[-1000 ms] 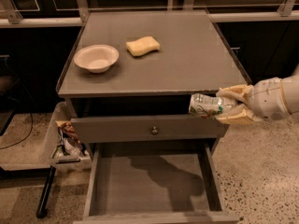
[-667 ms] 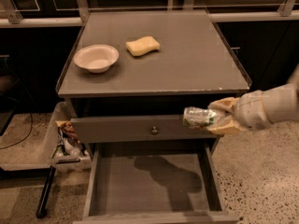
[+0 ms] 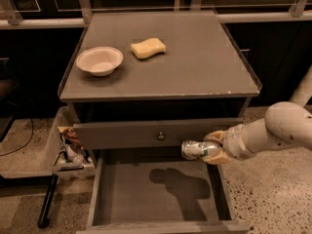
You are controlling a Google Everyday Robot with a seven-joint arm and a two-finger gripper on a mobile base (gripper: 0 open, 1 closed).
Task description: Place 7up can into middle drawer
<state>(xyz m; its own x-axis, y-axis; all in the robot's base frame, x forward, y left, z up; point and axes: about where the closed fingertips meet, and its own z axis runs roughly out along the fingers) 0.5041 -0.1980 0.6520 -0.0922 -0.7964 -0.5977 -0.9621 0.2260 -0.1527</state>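
The 7up can is a small silvery can lying sideways in my gripper. The gripper comes in from the right on a white arm and is shut on the can. It holds the can above the right rear part of the open middle drawer, just in front of the closed drawer front with the round knob. The drawer's flat grey floor shows the arm's shadow.
On the cabinet top sit a white bowl and a yellow sponge. A plastic bin with clutter stands on the floor to the left of the cabinet. A dark pole lies by it.
The gripper with the can has moved left and down, from beside the cabinet's right edge to over the open drawer's right rear part.
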